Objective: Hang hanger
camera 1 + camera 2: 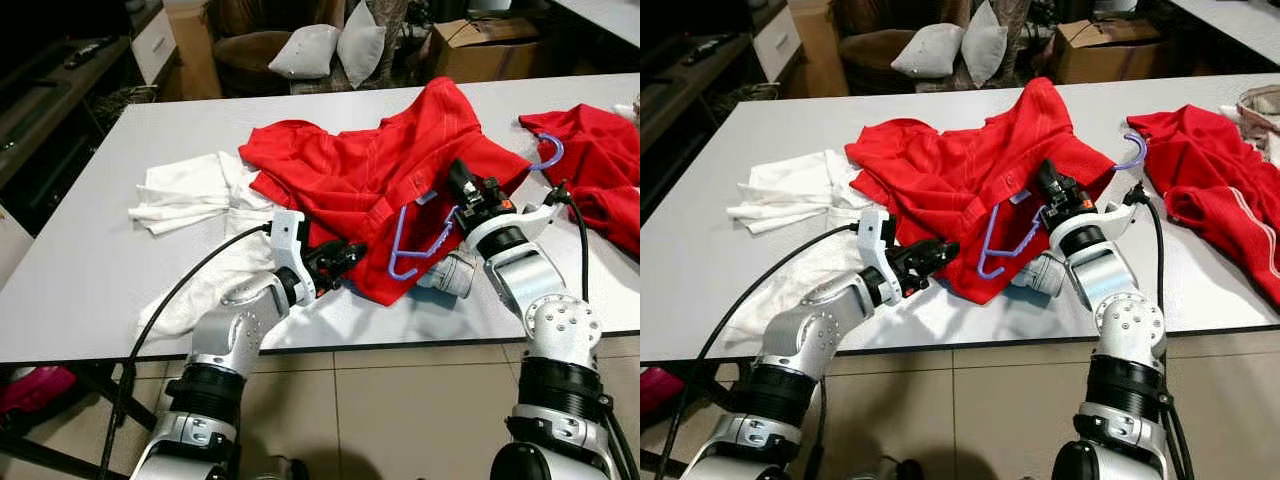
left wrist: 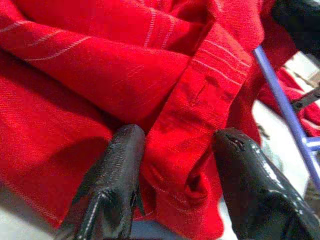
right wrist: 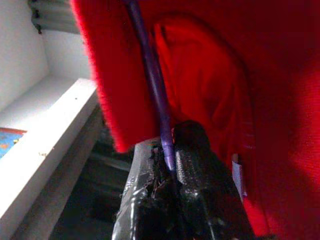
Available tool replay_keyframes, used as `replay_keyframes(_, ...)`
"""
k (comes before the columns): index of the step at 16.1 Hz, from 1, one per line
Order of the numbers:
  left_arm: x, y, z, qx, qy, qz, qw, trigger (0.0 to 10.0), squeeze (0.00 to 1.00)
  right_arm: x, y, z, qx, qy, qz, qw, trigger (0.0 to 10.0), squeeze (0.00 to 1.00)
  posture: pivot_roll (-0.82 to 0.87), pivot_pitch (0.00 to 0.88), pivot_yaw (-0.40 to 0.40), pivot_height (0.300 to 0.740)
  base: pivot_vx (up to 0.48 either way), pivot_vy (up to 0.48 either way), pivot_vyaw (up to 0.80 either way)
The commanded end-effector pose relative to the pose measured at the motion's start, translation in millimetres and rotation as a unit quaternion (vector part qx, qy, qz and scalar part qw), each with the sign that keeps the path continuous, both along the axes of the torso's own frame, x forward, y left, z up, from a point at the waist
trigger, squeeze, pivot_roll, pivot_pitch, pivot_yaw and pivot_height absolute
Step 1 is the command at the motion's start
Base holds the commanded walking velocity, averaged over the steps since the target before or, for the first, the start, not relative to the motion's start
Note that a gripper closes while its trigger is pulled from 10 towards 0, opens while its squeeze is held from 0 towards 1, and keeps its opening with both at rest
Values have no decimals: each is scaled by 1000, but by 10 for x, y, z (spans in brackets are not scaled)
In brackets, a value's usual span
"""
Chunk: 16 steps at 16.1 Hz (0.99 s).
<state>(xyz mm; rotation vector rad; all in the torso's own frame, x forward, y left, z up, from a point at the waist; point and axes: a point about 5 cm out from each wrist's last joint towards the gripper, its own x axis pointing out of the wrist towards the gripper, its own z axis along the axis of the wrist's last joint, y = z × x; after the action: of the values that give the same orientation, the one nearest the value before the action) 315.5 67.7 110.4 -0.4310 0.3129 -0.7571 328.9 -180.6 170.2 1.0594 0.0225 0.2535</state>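
A red shirt (image 1: pixel 350 170) lies crumpled on the middle of the white table (image 1: pixel 80 270). A purple hanger (image 1: pixel 400 240) is threaded through it; its hook (image 1: pixel 548 150) sticks out at the shirt's right side and its lower bars show at the front opening. My right gripper (image 1: pixel 462 188) is shut on a hanger bar (image 3: pixel 152 75), pressed against the red cloth. My left gripper (image 1: pixel 348 256) is at the shirt's front hem, open, with a folded red edge (image 2: pixel 195 125) between its two fingers (image 2: pixel 112 185).
A second red garment (image 1: pixel 600 170) lies at the table's right end. White cloth (image 1: pixel 190 190) is spread at the left and under my left arm. Behind the table are a cardboard box (image 1: pixel 490 45) and pillows (image 1: pixel 330 45). The table's near edge (image 1: pixel 400 345) runs under my arms.
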Motion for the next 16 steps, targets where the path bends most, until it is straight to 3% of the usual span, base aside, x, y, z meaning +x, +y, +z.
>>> replay_keyframes(1,8,-22,22,14,-10,-15,1000,10000,0,-25,-1,74,-6,-13,6,1000,10000,0,-150,0,63,740,0,0,0)
replay_keyframes(3,16,23,-141,118,-10,-3,993,10000,0,-21,0,85,-8,-13,8,1000,10000,0,-152,0,60,740,0,0,0)
replay_keyframes(4,21,31,-149,122,-9,1,992,10000,0,-21,4,91,-8,-13,8,1000,10000,0,-152,0,60,740,0,0,0)
replay_keyframes(5,25,30,-146,117,-9,2,993,4627,0,-22,8,97,-8,-13,9,1000,10000,0,-151,0,60,740,0,0,0)
replay_keyframes(6,6,-17,-89,75,-11,-12,997,2471,0,-24,13,99,-7,-13,10,1000,10000,0,-152,0,63,740,0,0,0)
replay_keyframes(7,-3,-34,-69,59,-10,-18,998,2471,0,-25,14,100,-7,-13,10,1000,10000,0,-153,0,66,740,0,0,0)
replay_keyframes(8,-34,-77,-47,31,-6,-36,999,0,0,-29,12,101,-6,-12,10,1000,10000,0,-155,0,69,740,0,0,0)
replay_keyframes(16,-34,-76,-25,6,-12,-29,999,0,0,-49,-18,107,-7,-11,4,1000,10000,0,-160,0,76,740,0,0,0)
